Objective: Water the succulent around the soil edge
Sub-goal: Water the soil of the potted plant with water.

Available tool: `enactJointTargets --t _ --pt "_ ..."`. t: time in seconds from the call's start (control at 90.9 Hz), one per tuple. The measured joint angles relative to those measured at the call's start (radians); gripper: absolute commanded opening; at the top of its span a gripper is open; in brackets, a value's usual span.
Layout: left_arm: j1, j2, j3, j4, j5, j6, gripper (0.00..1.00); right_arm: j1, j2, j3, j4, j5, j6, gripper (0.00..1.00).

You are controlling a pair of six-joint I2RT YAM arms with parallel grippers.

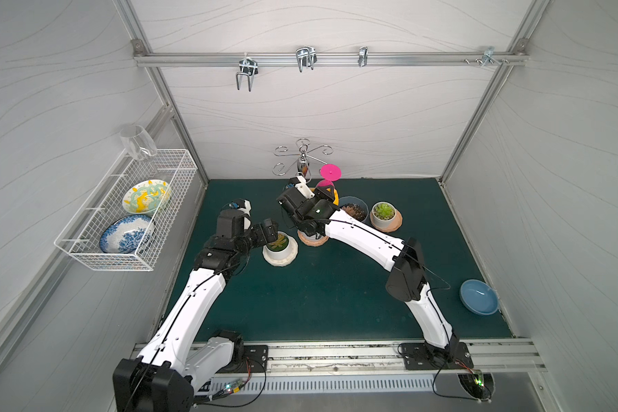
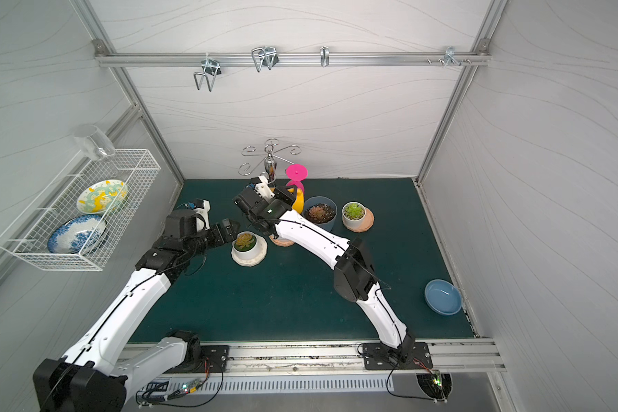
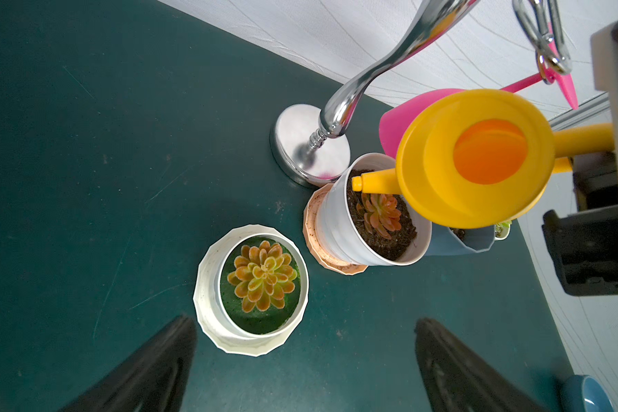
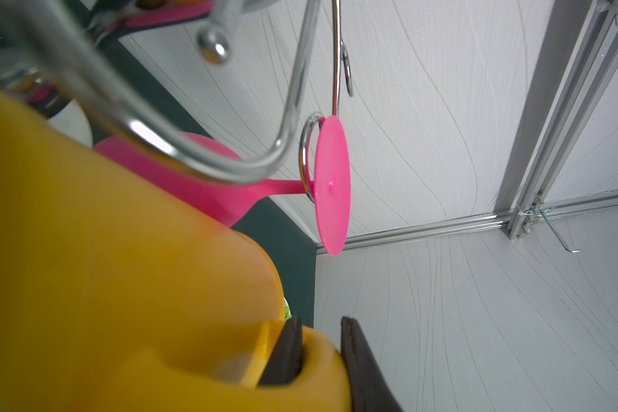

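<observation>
The dark green worktop (image 1: 336, 303) lies under both my arms. My right jaws are clenched on the handle of the yellow watering can (image 3: 425, 178), which I hold just above the white pot (image 3: 339, 228). That pot stands on a peach saucer (image 3: 313, 235) beside the chrome stand (image 3: 311, 149). My left jaws are spread wide and empty, poised over a second potted plant (image 3: 261, 278) nearby. The reddish succulent (image 3: 380, 214) sits mid-soil in the white pot. The can's spout (image 3: 371, 180) reaches over the soil, its tip near the rim.
</observation>
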Motion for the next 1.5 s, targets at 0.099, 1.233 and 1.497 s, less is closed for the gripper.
enactJointTargets --t 0.099,1.233,1.497 --pt "0.001 0.000 0.000 0.000 0.001 0.000 1.00 0.007 -0.002 -0.007 -0.006 -0.001 0.008 0.00" --pt "0.004 -0.007 0.000 0.000 0.019 -0.013 1.00 -0.005 -0.205 -0.187 -0.488 -0.034 0.549 0.00" --pt "0.004 -0.007 0.000 0.000 0.019 -0.015 1.00 -0.080 -0.314 -0.261 -0.553 -0.101 0.649 0.00"
